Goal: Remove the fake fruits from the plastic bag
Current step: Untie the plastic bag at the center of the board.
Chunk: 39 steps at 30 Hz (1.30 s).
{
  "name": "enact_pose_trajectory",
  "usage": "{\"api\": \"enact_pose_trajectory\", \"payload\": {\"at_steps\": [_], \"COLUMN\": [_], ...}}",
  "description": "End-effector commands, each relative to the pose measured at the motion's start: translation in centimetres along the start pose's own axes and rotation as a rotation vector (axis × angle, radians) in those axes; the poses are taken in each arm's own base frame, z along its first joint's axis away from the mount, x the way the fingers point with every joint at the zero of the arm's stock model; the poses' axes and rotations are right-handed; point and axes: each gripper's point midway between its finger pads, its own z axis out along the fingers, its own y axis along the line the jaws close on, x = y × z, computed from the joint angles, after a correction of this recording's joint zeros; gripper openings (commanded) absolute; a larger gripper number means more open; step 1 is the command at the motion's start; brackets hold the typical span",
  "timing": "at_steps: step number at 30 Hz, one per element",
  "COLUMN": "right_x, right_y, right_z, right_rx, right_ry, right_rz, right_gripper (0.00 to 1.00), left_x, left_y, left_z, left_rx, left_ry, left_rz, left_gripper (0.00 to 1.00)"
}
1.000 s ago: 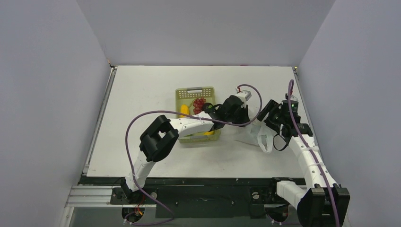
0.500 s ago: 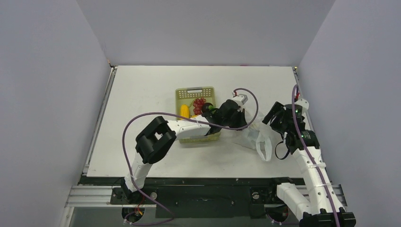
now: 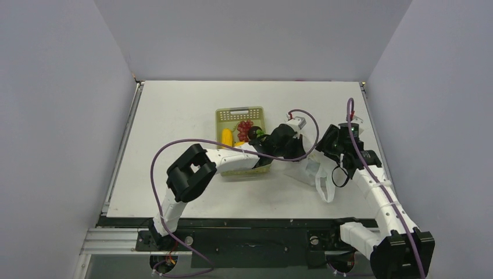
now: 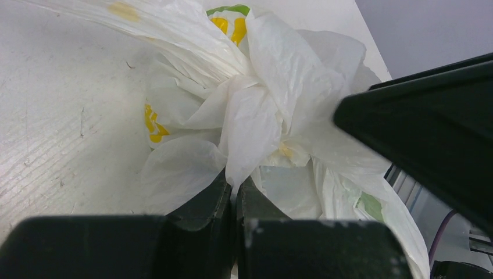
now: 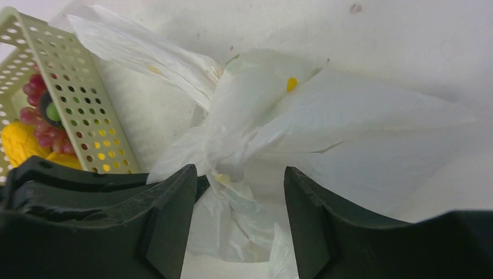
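The white plastic bag (image 3: 311, 171) lies crumpled on the table, right of the basket. My left gripper (image 3: 292, 152) reaches across the basket and is shut on a bunched fold of the bag (image 4: 256, 87), pinched flat between its fingertips (image 4: 221, 197). My right gripper (image 5: 238, 192) is open, its two fingers astride loose folds of the bag (image 5: 325, 116) without clamping them. Fake fruits show in the basket: red grapes (image 3: 245, 128), a yellow one (image 3: 227, 136) and a dark round one (image 3: 254, 133). Any fruit inside the bag is hidden by the film.
The yellow-green slotted basket (image 3: 239, 111) stands mid-table, near the bag's left side, with the left forearm lying across it. The right gripper (image 3: 327, 150) sits close to the left one. Grey walls enclose the table on three sides.
The right arm swung out and came back to the bag, its jaws widening and then narrowing around the folds. The left gripper kept its pinch and shifted slightly.
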Motion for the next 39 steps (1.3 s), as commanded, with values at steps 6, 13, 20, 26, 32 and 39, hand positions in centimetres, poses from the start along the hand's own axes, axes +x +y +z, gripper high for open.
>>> {"api": "enact_pose_trajectory", "payload": {"at_steps": [6,13,20,26,32,39], "right_x": [3.2,2.9,1.6,0.0,-2.2,-2.3], "right_y": [0.0,-0.5,-0.4,-0.5,-1.4,-2.3], "right_z": [3.5,3.5,2.6,1.1,-0.9,-1.9], "right_rx": [-0.01,0.006,0.009,0.025,0.068,0.078], "right_ry": [0.099,0.062,0.034,-0.01,-0.099,-0.124], "right_rz": [0.019,0.022,-0.002,-0.001,0.0,-0.035], "right_gripper": [0.54,0.37,0.04,0.0,0.0,0.0], "left_x": [-3.4,-3.2,-3.2,-3.2,-3.4,-3.7], "left_y": [-3.6,-3.3,-2.7,0.0,1.4,0.8], "left_z": [-2.1,-2.1,-2.4,-2.9,-3.4,-4.5], "left_rx": [0.08,0.07,0.04,-0.043,-0.055,-0.006], "left_ry": [-0.088,-0.081,-0.078,-0.095,-0.09,-0.077], "left_rz": [0.011,0.011,0.023,0.009,-0.014,-0.012], "left_gripper": [0.0,0.0,0.0,0.0,0.0,0.05]}}
